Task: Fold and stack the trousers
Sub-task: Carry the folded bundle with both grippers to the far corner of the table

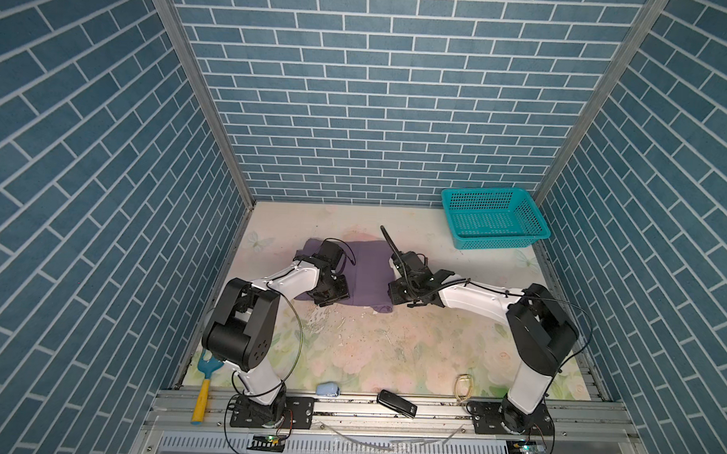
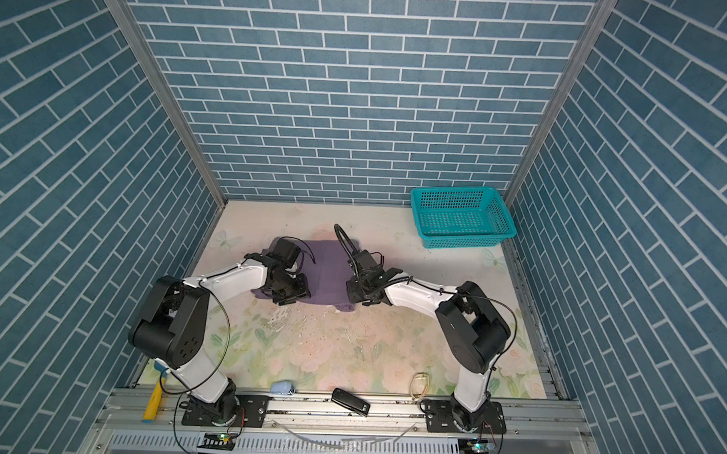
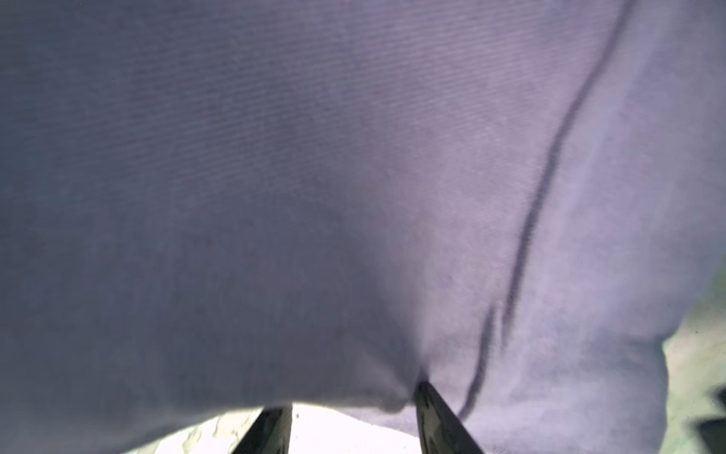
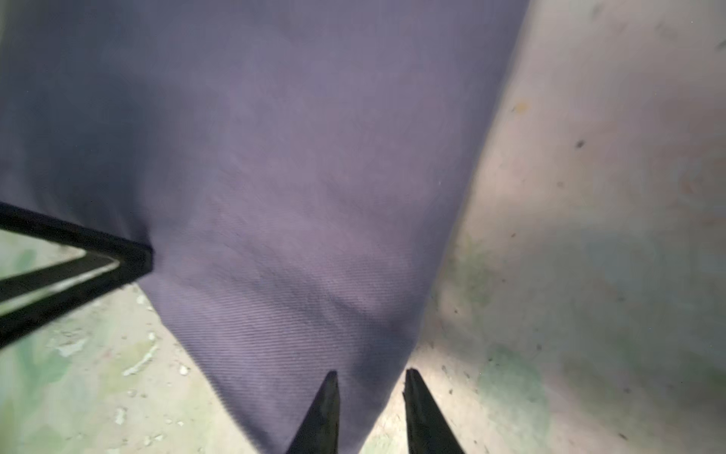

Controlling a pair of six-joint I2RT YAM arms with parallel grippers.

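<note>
The trousers (image 1: 370, 274) lie as a folded muted-purple bundle in the middle of the floral table, seen in both top views (image 2: 329, 276). My left gripper (image 1: 328, 299) is low at the bundle's left near edge. In the left wrist view it (image 3: 353, 397) stands open, with the cloth edge draped over the tips of its fingers (image 3: 436, 416). My right gripper (image 1: 392, 296) is at the bundle's right near corner. In the right wrist view it (image 4: 371, 372) is open, one of its fingers (image 4: 326, 412) over the cloth corner, the other over bare table.
A teal basket (image 1: 498, 242) stands empty at the back right corner. Along the front rail lie a toy rake with a yellow handle (image 1: 203, 391), a pale blue object (image 1: 328, 388), a black device (image 1: 396, 403) and a loop of band (image 1: 464, 385). Blue brick walls close in three sides.
</note>
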